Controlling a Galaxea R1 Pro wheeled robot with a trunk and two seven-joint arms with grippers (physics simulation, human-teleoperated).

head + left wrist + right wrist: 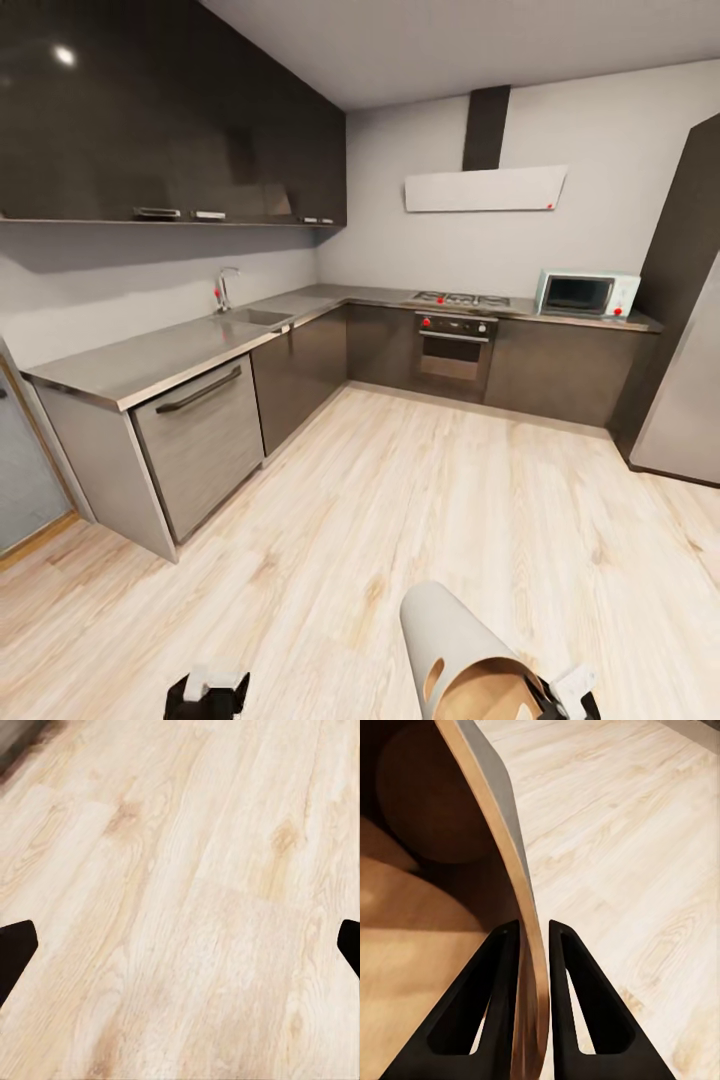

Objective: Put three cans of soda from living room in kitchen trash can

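Pale wood floor [420, 520] runs ahead of you through the kitchen [400, 330], with dark glossy cabinets [170, 120] overhead, a grey tabletop [170, 355] running along the wall with a sink and tap [225, 290], a built-in oven [455, 352] under the hob, and a white microwave [587, 294] at the tabletop's far right end beside the steel fridge [690, 400]. Your right gripper [534, 934] has the tash can [455, 640] lifted and tilted off the floor, low in the head view: the two dark fingers [502, 975] are pinching its rim wall, one finger on the brown inner side, the other on the light grey outer side. An oval handle cut-out shows near the rim. The brown inside of the bin is seen in part and no can is visible in that part. Your left gripper [208, 692] sits low at the left of the head view; in its wrist view the finger tips stand at opposite edges, spread wide over bare floor, holding nothing.
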